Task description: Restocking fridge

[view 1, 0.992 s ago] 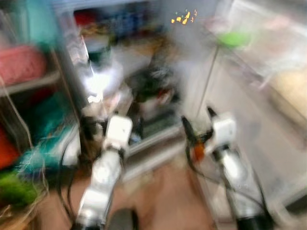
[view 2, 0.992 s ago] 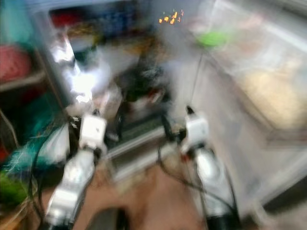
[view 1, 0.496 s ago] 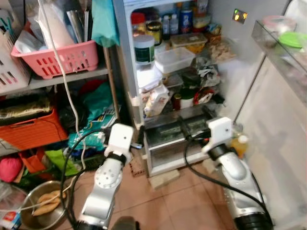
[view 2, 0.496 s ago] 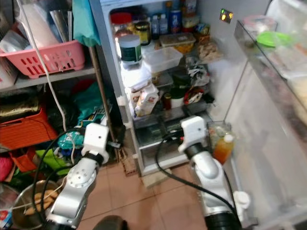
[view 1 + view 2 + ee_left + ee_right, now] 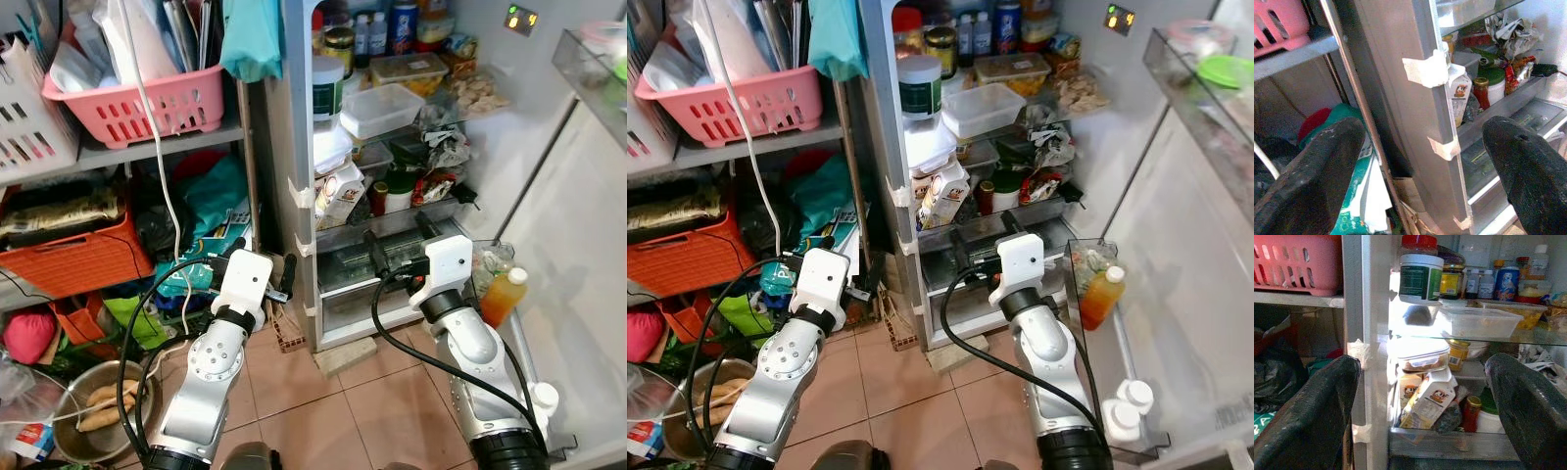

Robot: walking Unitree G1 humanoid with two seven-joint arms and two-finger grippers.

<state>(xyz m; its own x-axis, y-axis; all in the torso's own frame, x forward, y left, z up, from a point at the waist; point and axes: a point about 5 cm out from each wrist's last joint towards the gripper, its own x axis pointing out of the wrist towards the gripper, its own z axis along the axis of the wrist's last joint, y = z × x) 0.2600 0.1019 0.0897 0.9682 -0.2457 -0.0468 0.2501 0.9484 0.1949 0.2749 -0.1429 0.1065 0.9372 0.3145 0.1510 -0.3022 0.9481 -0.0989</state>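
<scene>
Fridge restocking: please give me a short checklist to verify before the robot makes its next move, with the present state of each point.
1. Fridge door open: ok, swung wide on the robot's right.
2. Left claw open and holding nothing: ok.
3. Right claw open and holding nothing: ok.
4. An item in hand to restock: not ok, both claws carry nothing.
5. Free space on the shelves: cannot tell; the tilted carton, clear container and green-label jar crowd the front.
6. Orange bottle upright in the door bin: ok.
</scene>
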